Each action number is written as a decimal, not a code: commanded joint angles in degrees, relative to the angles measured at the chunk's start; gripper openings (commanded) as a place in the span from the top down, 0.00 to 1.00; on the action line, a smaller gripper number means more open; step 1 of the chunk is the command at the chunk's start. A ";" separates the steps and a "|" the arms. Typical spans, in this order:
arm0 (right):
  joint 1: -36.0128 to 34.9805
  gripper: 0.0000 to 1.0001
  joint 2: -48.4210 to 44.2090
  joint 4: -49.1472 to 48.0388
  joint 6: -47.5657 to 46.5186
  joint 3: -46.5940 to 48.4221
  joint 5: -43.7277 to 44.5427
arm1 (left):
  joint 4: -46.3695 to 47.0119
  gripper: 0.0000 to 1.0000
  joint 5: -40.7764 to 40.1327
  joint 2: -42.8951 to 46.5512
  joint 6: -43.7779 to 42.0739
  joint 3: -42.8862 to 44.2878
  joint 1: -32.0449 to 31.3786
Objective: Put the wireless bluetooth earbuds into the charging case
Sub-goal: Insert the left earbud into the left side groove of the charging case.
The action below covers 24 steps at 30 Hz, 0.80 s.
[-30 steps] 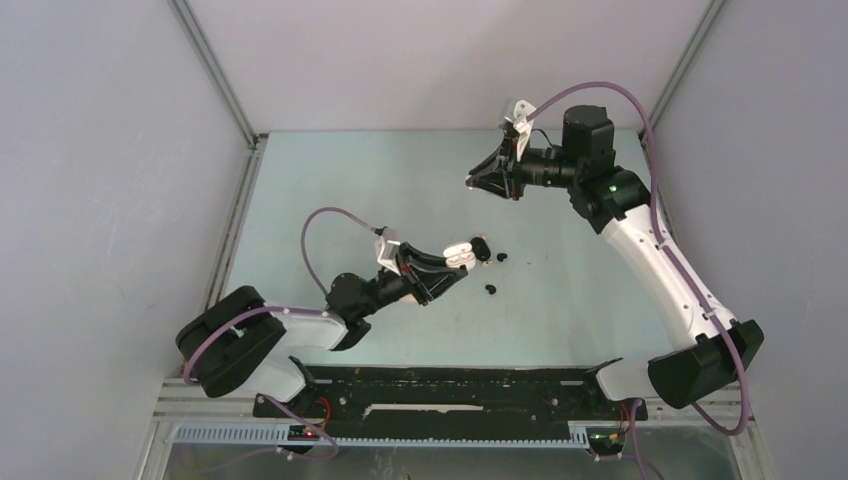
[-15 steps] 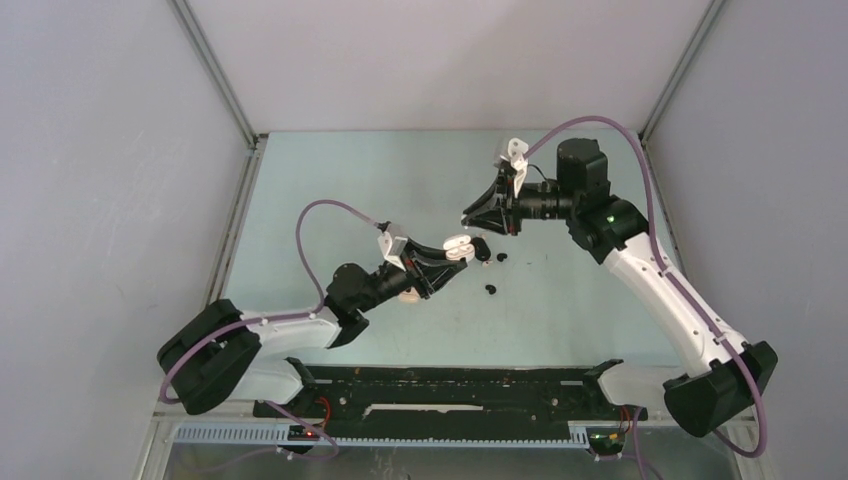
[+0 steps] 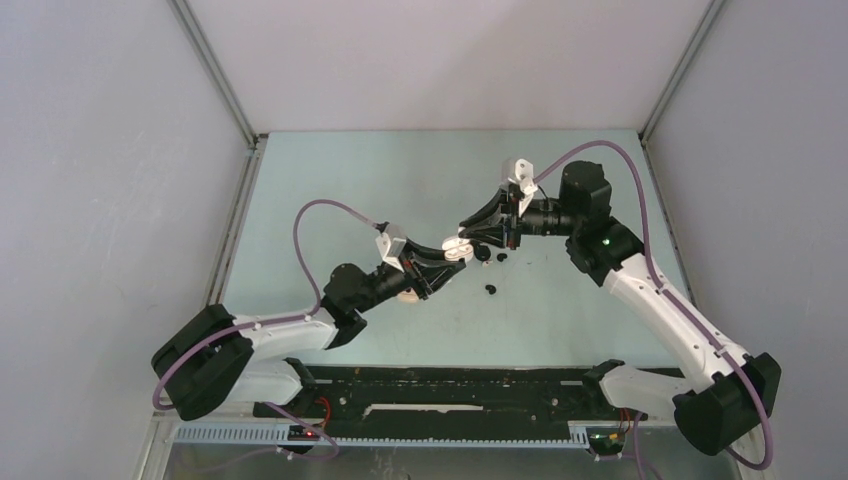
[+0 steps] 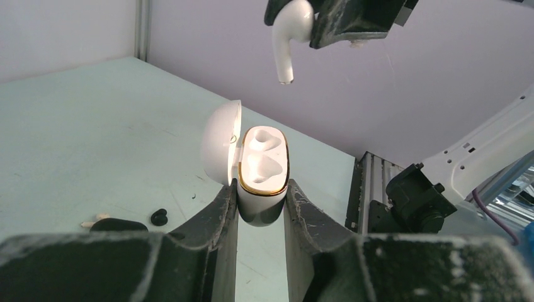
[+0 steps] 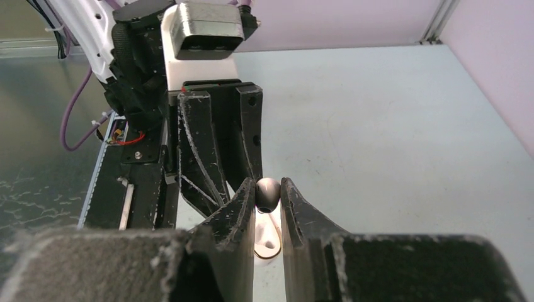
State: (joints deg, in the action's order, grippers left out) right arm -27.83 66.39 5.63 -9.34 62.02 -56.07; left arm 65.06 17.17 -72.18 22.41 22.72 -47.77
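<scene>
Two grippers meet over the middle of the table (image 3: 330, 180).

Top view:
- The left gripper (image 3: 452, 256) clamps the charging case (image 3: 458, 246).
- The right gripper (image 3: 469, 234) sits just above it, its load too small to read here.
- A few black buds (image 3: 491, 290) lie loose nearby on the matt pale-green surface.

Left wrist view:
- The case is glossy white, rounded and gold-rimmed, with the hinged lid (image 4: 220, 141) swung open to one side.
- Both moulded wells (image 4: 264, 157) are vacant.
- The body is pinched upright between scuffed black fingers (image 4: 221, 217).
- The white earbud (image 4: 288, 38) is smooth hard plastic with a bulb head and a slim stem.
- It hangs stem down above the wells, not touching, nipped at the head by the right jaws.

Right wrist view:
- The jaws stand narrowly parted on the bud's rounded head.
- The case shows below, between them.

Step judged: insertion of the first white bud, at the approach stage. The next move calls for lining the stem up with one well, then a short straight descent, with release only once seated. A slight misalignment would likely catch the rim.
</scene>
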 commanded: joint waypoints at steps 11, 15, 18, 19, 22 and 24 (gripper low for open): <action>-1.72 1.00 -3.11 -12.96 0.55 -4.63 -1.17 | 7.96 1.00 2.25 0.29 5.45 3.68 -0.92; -2.03 1.00 -2.85 -13.37 0.06 -5.42 -1.15 | 7.89 1.00 2.41 0.21 5.43 4.07 -0.95; -2.22 1.00 -2.76 -14.38 0.30 -6.01 -0.90 | 7.95 1.00 2.48 -0.05 5.37 4.17 -0.97; -2.15 1.00 -2.76 -14.84 0.49 -6.23 -0.77 | 7.90 1.00 2.51 -0.06 5.36 4.17 -1.02; -2.26 1.00 -2.67 -15.97 1.39 -6.94 -0.67 | 7.83 1.00 2.34 -0.23 5.23 4.04 -1.04; -2.31 1.00 -2.63 -16.00 1.56 -7.01 -0.78 | 7.90 1.00 2.26 -0.41 5.26 4.00 -1.01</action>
State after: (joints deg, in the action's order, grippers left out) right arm -29.82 63.86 -6.83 -8.34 55.29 -56.77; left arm 70.19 18.70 -72.38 27.09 24.95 -48.42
